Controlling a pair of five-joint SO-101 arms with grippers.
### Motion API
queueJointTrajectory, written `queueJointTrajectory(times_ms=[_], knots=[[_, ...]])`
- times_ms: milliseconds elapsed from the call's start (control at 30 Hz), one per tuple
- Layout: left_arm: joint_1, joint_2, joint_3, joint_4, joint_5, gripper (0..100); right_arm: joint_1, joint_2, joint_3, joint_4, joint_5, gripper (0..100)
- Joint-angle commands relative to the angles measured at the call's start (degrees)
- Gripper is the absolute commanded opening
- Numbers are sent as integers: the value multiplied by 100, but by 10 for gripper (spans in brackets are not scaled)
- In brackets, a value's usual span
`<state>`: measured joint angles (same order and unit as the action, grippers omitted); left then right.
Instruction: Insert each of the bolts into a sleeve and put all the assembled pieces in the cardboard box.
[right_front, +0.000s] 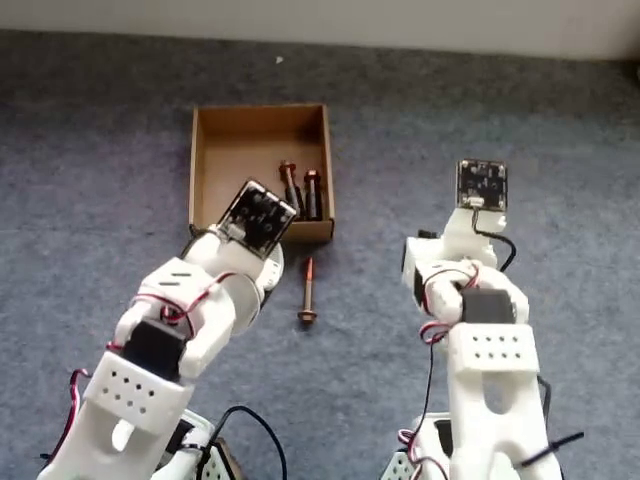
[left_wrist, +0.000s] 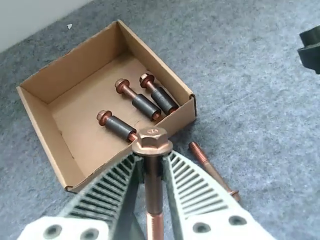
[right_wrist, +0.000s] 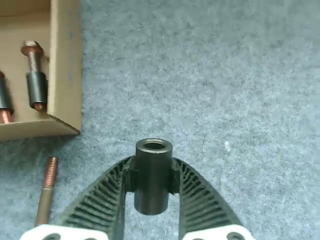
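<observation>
My left gripper is shut on a copper bolt, whose hex head points toward the cardboard box. It hangs over the box's near wall. Three bolts with dark sleeves lie in the box. A bare bolt lies on the carpet just in front of the box. My right gripper is shut on a dark hollow sleeve, held upright with its bore showing. It sits over open carpet to the right of the box.
Grey carpet covers the whole surface. The box stands at the back centre-left, and its corner lies close to the loose bolt. Open carpet stretches between the two arms and to the right of the box.
</observation>
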<state>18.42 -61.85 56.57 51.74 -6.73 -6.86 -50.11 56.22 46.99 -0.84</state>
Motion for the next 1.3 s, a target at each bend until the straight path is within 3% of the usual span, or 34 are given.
queueJointTrajectory(times_ms=[0, 233, 433, 667, 833, 1133, 1267], knots=[[31, -725, 426, -352, 141, 6, -330, -1051, 330, 66, 378, 7], [75, -1552, 901, -352, 149, 6, -927, -2334, 989, 66, 457, 8], [75, -2308, 1226, -352, 633, 6, -1341, -2888, 1297, 66, 457, 9], [92, -3363, 1578, -352, 659, 6, -1815, -3424, 1587, 66, 457, 9], [92, -4154, 1710, -325, 1327, 7, -2290, -3969, 1868, 66, 457, 6], [356, -4268, 1657, -774, 1741, 7, -2976, -5508, 2818, -268, 457, 6], [708, -4268, 1657, -1108, 1732, 7, -3152, -5464, 3363, -848, 1037, 6]])
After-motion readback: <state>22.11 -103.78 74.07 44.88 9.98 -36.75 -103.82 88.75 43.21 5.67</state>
